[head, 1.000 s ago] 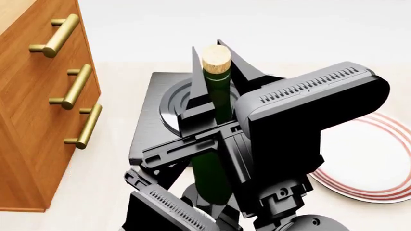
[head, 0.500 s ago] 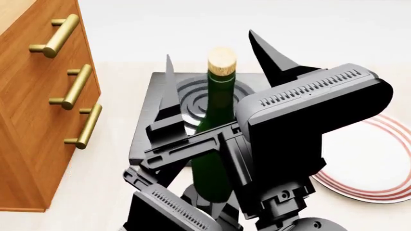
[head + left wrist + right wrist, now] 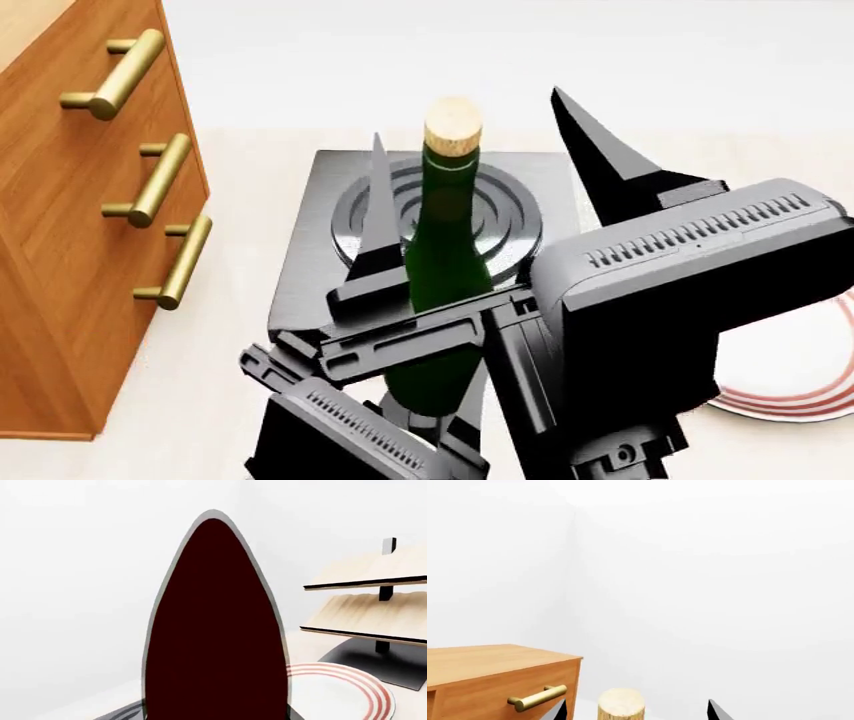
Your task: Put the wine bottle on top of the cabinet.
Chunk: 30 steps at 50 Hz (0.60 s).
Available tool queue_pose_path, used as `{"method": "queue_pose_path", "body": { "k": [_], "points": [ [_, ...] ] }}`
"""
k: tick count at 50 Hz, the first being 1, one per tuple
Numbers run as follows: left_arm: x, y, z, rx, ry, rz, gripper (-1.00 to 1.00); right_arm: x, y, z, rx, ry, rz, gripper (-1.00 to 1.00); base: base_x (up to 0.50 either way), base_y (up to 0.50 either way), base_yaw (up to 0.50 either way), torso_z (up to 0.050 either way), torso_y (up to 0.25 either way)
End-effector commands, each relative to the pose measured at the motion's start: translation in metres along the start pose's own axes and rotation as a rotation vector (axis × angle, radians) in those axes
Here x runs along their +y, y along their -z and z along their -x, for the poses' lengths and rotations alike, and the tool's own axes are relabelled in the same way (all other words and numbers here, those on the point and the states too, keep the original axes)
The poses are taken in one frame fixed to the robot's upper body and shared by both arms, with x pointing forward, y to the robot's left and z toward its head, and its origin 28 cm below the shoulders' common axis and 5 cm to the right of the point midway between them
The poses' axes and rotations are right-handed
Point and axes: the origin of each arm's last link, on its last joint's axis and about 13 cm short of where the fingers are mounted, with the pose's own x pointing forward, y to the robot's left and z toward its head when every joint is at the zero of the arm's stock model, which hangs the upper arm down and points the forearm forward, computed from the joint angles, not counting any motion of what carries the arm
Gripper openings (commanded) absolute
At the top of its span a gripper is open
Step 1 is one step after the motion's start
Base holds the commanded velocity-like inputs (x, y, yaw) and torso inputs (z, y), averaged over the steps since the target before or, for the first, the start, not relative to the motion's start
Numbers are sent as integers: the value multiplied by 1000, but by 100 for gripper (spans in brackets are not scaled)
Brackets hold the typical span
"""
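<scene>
Wine bottle [image 3: 213, 630] fills the left wrist view, a dark rounded mass right up against the lens, and only the fingertips show here, so there's no telling whether that pincer has it. Beyond it sits a red-ringed plate [image 3: 347, 685], and past that a pale wood rack [image 3: 373, 605] on its dark base.

Over to the head view: the bottle [image 3: 438, 260] stands upright with its cork [image 3: 451, 125] on top, squarely between the right gripper [image 3: 467, 113] and its two black fingers [image 3: 376, 210]. They're spread wide, with daylight on either side of the glass. Behind them lies a black ringed burner plate [image 3: 304, 260]. The left gripper [image 3: 430, 420] sits low at the bottle's base, its grip hidden. The cabinet [image 3: 67, 250] with brass handles [image 3: 120, 75] rises off to the outside of the left finger.

Right wrist view: the cork [image 3: 620, 704] pokes up between the parted tips of the right gripper [image 3: 637, 707], with the cabinet [image 3: 487, 680] top just beside and its handle [image 3: 537, 697] showing.
</scene>
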Motion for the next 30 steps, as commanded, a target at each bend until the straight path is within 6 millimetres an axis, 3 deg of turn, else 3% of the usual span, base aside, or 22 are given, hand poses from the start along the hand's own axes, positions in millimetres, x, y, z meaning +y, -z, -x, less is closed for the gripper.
{"method": "queue_pose_path", "body": {
  "k": [1,16,22,30],
  "points": [
    [3,-7,-4,-57,-8,69,-100,1,-7,19,-51,55,-26,100,0,0,0,0,10],
    [12,-3,3,-35,-35,51,-100,-5,-3,51,-54,170,-28,100,0,0,0,1,0],
    [22,-7,2,-39,-61,35,-100,0,19,62,20,179,26,100,0,0,0,0,2],
    [40,-22,-2,-56,-101,32,-100,2,29,71,40,195,3,100,0,0,0,0,0]
  ]
}}
